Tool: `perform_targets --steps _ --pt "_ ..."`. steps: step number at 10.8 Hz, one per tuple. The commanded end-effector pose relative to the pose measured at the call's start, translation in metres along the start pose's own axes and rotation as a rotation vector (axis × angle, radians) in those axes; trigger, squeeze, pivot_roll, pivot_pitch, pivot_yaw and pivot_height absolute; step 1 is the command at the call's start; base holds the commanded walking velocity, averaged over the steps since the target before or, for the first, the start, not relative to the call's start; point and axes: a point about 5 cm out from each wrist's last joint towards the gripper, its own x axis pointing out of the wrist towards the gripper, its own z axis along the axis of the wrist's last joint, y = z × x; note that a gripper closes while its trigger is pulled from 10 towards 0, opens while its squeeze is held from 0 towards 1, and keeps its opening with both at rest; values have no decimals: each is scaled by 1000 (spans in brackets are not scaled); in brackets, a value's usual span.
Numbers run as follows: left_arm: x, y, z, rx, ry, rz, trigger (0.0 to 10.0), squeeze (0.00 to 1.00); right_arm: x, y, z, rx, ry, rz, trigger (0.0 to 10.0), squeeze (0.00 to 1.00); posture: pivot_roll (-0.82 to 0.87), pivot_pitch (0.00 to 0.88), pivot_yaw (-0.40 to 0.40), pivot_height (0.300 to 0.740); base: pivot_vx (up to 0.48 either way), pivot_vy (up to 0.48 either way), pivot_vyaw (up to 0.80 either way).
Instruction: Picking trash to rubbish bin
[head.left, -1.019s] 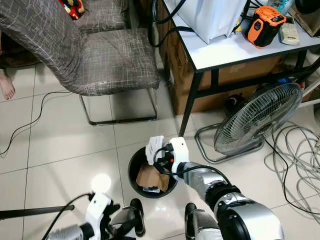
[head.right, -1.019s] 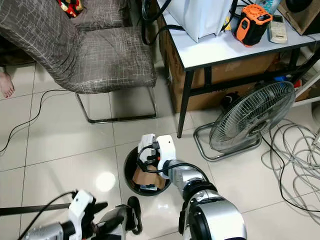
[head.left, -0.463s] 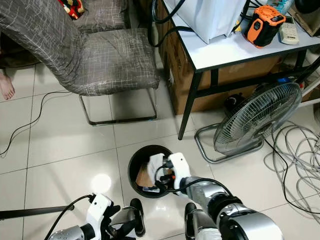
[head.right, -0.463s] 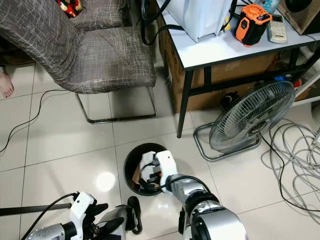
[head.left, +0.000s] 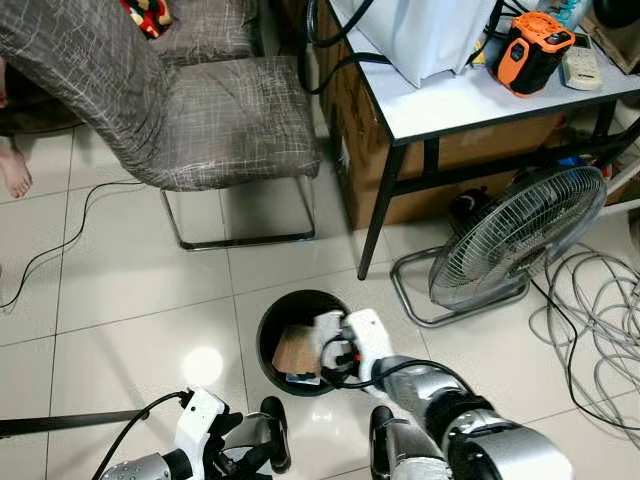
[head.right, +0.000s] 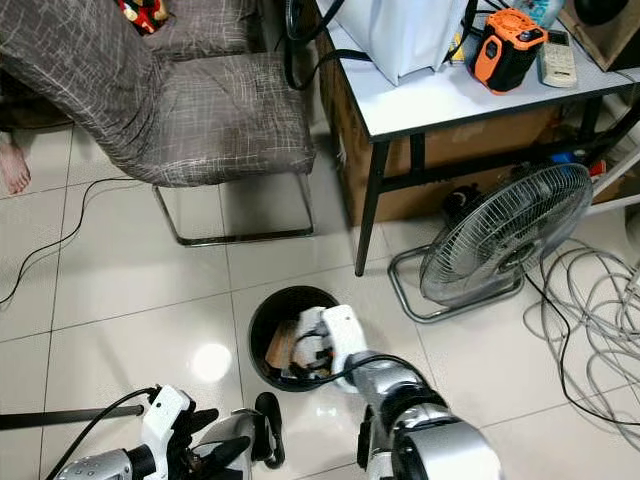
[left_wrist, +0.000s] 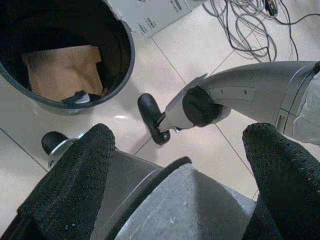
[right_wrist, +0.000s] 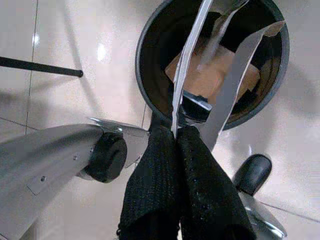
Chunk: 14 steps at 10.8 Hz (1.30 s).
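Over black bin (head.left: 272, 322) rim: right gripper (right_wrist: 176, 131) pinched on pale paper strip (right_wrist: 187, 60); left gripper (left_wrist: 180, 150) spread, empty. Nearby: chair (head.left: 200, 130), fan (head.left: 515, 235).

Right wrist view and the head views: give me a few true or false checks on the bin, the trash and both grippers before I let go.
1. The right gripper has its fingers shut on a white paper scrap. True.
2. The rubbish bin lies tipped over. False: it stands upright on the floor.
3. Brown cardboard lies inside the bin. True.
4. The left gripper is shut on trash. False: its fingers are open, holding nothing.
5. The fan stands on the desk. False: it is on the floor.
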Motion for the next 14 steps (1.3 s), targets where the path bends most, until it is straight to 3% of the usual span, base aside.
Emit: perform_targets --steps 1,2,3,14 --pt "-4 -1 -11 -17 36 -2 10000 369 0 1 -15 15 40 -12 10000 0 12 321 32 740 0 0 0" --pt "-4 0 -9 -15 36 -3 10000 369 0 -1 -15 18 38 -21 10000 0 12 321 33 740 0 0 0" --pt "-4 0 -7 -12 33 -3 10000 369 0 0 -13 24 30 -17 10000 1000 12 321 33 740 0 0 0" --pt "1 2 -7 -2 23 29 10000 369 -3 -8 -10 45 0 -46 10000 1000 8 288 18 740 0 0 0"
